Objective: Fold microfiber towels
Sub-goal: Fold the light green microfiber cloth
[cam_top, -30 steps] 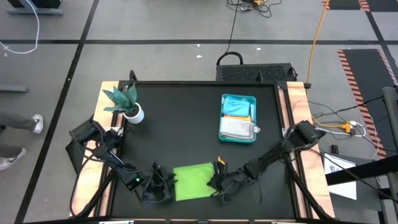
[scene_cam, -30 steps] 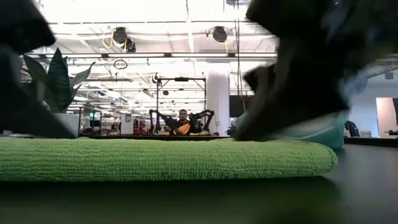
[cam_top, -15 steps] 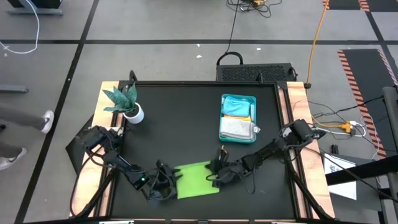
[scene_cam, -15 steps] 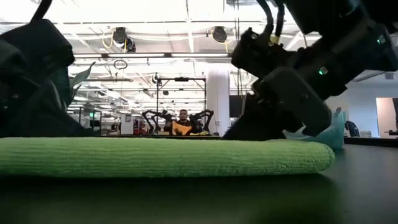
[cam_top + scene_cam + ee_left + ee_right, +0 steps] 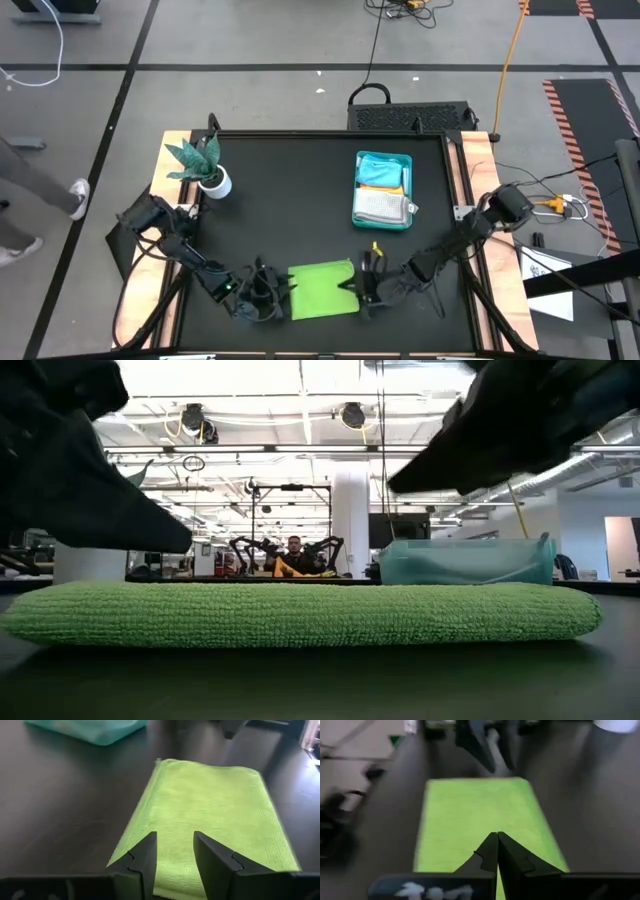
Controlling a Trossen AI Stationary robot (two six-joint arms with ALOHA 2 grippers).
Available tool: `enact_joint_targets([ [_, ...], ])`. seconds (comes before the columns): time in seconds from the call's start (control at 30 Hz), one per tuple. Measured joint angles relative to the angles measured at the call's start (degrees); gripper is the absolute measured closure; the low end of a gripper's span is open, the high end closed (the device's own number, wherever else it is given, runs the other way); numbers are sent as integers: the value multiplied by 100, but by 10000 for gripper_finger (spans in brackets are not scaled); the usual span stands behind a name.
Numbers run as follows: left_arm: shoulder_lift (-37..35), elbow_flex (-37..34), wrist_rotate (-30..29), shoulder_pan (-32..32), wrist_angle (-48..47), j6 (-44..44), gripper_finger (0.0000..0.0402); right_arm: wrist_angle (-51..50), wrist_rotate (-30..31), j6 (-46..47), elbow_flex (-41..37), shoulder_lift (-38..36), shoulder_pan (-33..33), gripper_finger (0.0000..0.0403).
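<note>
A: Both arms shifted since a second ago, towel slid a bit right, right tool pulled back off its edge.

B: Left side first?

A: Plant [image 5: 203, 165] sits at the far left corner of the desk [image 5: 290, 210]. Left tool [image 5: 268, 297] is low at the near edge, just beside the left end of the lime green towel [image 5: 322, 291], fingers parted partway with a gap, holding nothing. Wrist view shows its fingertips [image 5: 147, 851] over the towel's near end; can't tell if they touch.

B: Towel?

A: Folded flat rectangle, front centre, near the desk's front edge. Lots of bare desk behind it, between plant and tray.

B: Right tool?

A: Right tool [image 5: 368, 291] sits just beside the towel's right end, fingers pressed together, nothing in them.

B: Containers?

A: Teal tray [image 5: 403, 160] sits right of centre, well apart from the towel. Pale blue towel [image 5: 381, 174] at its far end, white-grey towel [image 5: 378, 207] at its near end.
</note>
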Motion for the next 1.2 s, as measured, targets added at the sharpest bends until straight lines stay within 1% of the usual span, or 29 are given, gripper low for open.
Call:
enact_joint_targets([
  [0.1, 30, 9, 53, 92, -7, 245, 270, 219, -351, 53, 7, 181, 73, 403],
  [0.17, 57, 9, 103, 228, -102, 382, 270, 324, -736, 338, 4, 423, 59, 403],
  [0.27, 59, 9, 412, 442, -318, 603, 270, 538, -1175, 702, 2, 804, 29, 403],
  [0.4, 59, 9, 1118, 568, -752, 620, 270, 537, -1154, 757, 9, 1094, -6, 403],
  [0.5, -6, 20, 1299, 471, -1127, 346, 270, 211, -1152, 457, 17, 987, -111, 403],
  [0.53, -68, 20, 1260, 386, -1288, 168, 270, 63, -1033, 413, 16, 875, -139, 403],
  [0.63, -290, -6, 939, 101, -1515, -156, 270, -350, -320, 238, -4, 435, -170, 403],
  [0.67, -402, -8, 748, 12, -1478, -170, 270, -368, -97, 151, -4, 266, -166, 403],
  [0.73, -615, 28, 315, -140, -1199, -136, 270, -216, 45, 63, 6, -32, -131, 403],
  [0.8, -743, 35, -45, -253, -1038, -13, 270, 19, -137, 50, 8, -157, -120, 403],
  [0.9, -717, 31, -203, -264, -1009, 163, 270, 236, -783, 118, 7, -81, -85, 403],
  [1.0, -458, 30, -212, -132, -1190, -293, 270, 266, -1204, 365, 9, 277, -12, 403],
  [1.1, -28, 20, -17, -53, -1260, -840, 270, 157, -1646, 342, 7, 625, -3, 403],
  [1.17, 165, 20, -29, -62, -1215, -1078, 270, -140, -1467, 231, 4, 668, -50, 403],
  [1.2, 196, 20, -33, -87, -1210, -1202, 270, -404, -1178, 231, 6, 644, -89, 403],
])
